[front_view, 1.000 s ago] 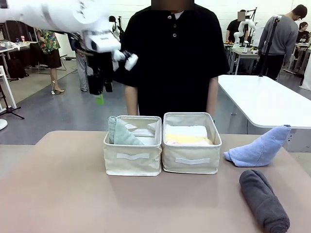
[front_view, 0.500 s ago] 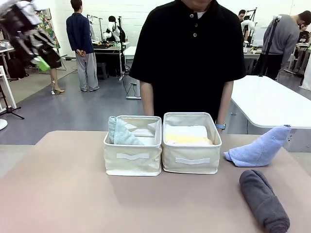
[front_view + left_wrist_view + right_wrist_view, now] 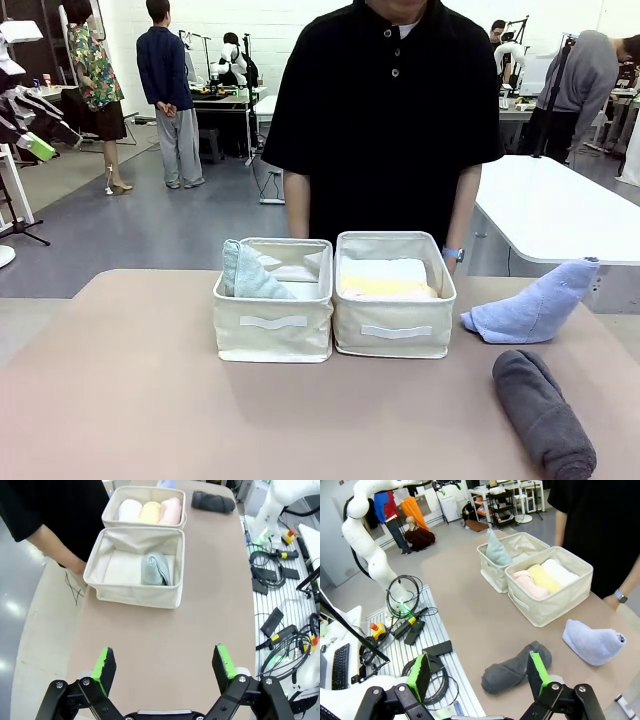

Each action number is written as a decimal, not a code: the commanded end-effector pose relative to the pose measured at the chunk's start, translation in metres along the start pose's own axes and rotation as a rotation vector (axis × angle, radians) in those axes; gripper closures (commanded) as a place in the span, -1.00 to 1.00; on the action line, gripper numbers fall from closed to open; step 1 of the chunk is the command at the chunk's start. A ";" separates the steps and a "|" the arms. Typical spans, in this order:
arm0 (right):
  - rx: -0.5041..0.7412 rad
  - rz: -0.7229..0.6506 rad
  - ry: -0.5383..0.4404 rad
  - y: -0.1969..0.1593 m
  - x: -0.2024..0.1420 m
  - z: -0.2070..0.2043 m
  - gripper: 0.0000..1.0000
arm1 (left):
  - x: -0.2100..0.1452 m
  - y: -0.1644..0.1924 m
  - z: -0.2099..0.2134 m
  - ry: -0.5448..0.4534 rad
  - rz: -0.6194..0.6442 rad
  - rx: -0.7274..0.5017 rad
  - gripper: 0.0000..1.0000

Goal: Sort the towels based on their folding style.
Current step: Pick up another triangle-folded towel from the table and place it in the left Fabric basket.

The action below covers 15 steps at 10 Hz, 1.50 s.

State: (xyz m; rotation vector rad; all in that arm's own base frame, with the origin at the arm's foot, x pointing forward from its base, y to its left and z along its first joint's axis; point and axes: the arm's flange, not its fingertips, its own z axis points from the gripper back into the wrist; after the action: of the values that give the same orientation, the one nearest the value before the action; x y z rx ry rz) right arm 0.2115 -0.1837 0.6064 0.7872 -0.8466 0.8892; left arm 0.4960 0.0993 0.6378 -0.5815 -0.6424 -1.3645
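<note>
Left claw, wide and empty, has swung from over the left bin out to the left; right claw wide; grey roll, blue cone unmoved.

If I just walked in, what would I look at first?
Mid-table, the left bin holds a teal cone towel, and the right bin beside it holds three rolled towels. Right of them, a blue cone towel and a grey roll lie loose on the table. A person in black stands behind the bins.
</note>
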 end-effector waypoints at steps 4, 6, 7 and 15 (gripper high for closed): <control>0.008 0.015 -0.023 -0.001 0.003 -0.001 -1.00 | -0.001 0.005 -0.006 -0.029 -0.026 -0.001 -1.00; 0.008 0.015 -0.023 -0.001 0.003 -0.001 -1.00 | 0.004 0.008 -0.012 -0.024 -0.044 0.015 -1.00; 0.008 0.015 -0.023 -0.001 0.003 -0.001 -1.00 | -0.006 0.017 -0.002 -0.176 0.006 0.026 -1.00; 0.015 0.046 0.513 0.030 0.023 -0.079 -1.00 | -0.049 0.014 0.024 -0.377 0.064 0.012 -1.00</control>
State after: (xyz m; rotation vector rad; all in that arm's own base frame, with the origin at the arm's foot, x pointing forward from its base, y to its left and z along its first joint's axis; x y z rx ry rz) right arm 0.2151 -0.1257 0.6024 0.6088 -0.5367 1.0151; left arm 0.5031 0.1579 0.6173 -0.8894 -0.9419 -1.1902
